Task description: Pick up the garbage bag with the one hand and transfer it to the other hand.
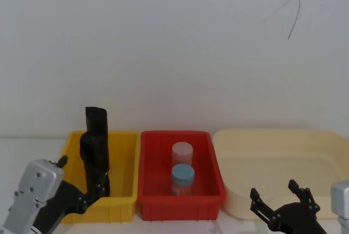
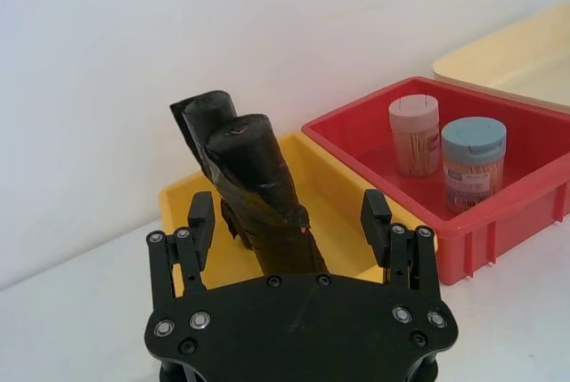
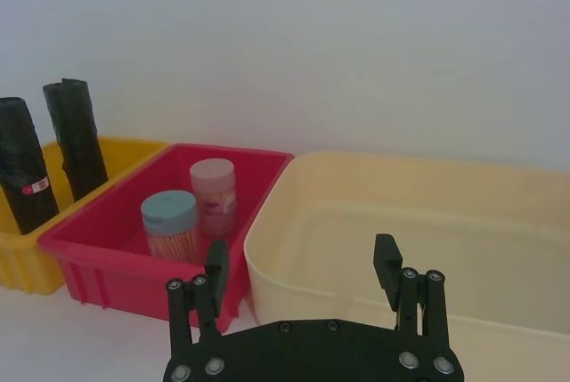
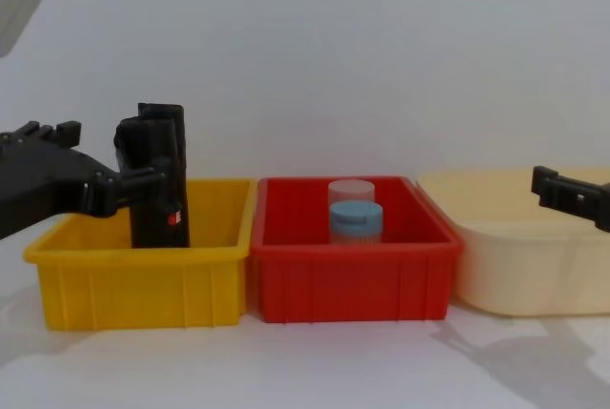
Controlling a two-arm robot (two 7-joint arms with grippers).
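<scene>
The garbage bag (image 2: 263,195), a thick black roll with a black band and a small red-white label, stands upright inside the yellow bin (image 1: 122,137), close to the bin's front wall and toward the side away from the red bin. Just behind it in the same yellow bin stands a second, thinner black roll (image 2: 203,119), and there is a gap between the two. The left gripper (image 2: 288,215) reaches into the yellow bin from its front outer corner with its jaws spread. In the left wrist view one finger stands on each side of the garbage bag, with a gap between each finger and the plastic, so the roll sits between the fingers without being clamped. From the chest view one finger (image 4: 143,178) crosses in front of the roll above the yellow bin's rim. The red bin (image 1: 180,204) sits directly beside the yellow bin, their walls touching, and holds a pink-lidded toothpick jar (image 1: 182,150) with a blue-lidded toothpick jar (image 1: 182,174) in front of it. A cream tub (image 1: 272,136) lies beyond the red bin, well apart from the yellow bin. The right gripper (image 1: 274,191) hangs at the cream tub's front edge, far across from the yellow bin, its fingers wide apart and holding nothing.
</scene>
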